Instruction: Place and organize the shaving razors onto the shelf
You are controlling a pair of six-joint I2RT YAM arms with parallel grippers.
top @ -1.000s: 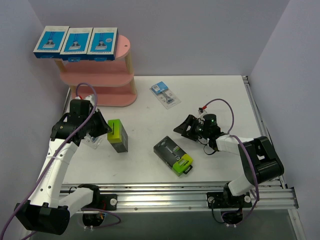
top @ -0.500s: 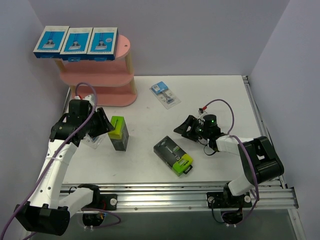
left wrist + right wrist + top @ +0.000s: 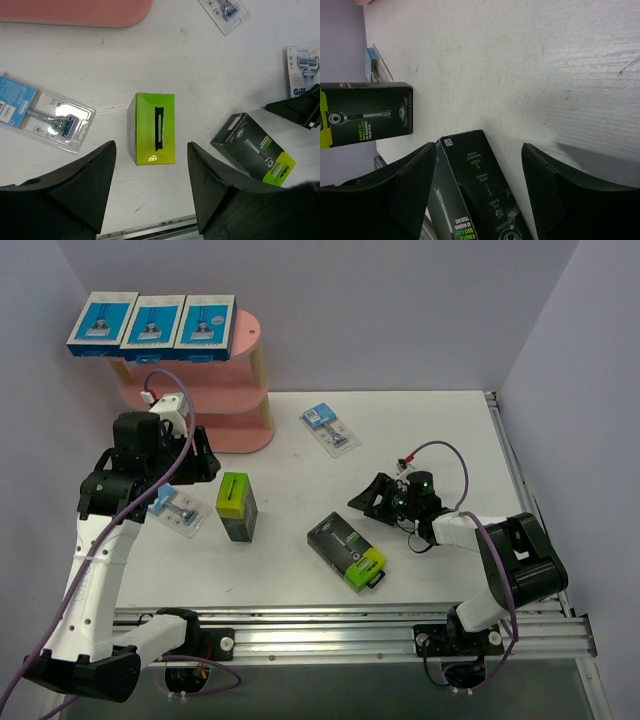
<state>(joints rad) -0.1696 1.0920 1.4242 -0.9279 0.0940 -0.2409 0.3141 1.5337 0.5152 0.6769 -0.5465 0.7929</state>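
Observation:
A pink shelf (image 3: 215, 400) stands at the back left, with three blue-and-white razor boxes (image 3: 150, 325) in a row on its top tier. A black box with a lime-green end (image 3: 236, 505) (image 3: 155, 127) stands upright on the table. My left gripper (image 3: 198, 466) (image 3: 151, 147) hangs open above it, not touching it. A second black box (image 3: 346, 551) (image 3: 480, 190) lies flat just ahead of my open right gripper (image 3: 372, 495) (image 3: 479, 150), which sits low over the table. One blister pack (image 3: 175, 510) (image 3: 47, 117) lies left of the upright box, another (image 3: 330, 428) right of the shelf.
A grey-and-white razor card (image 3: 302, 70) lies beside the right gripper's fingers (image 3: 295, 107). Purple walls close in the left, back and right. A metal rail (image 3: 350, 625) runs along the table's near edge.
My left gripper has opened, let go of the lime-ended box and lifted back toward the shelf. The box stays standing. The right arm has not moved.

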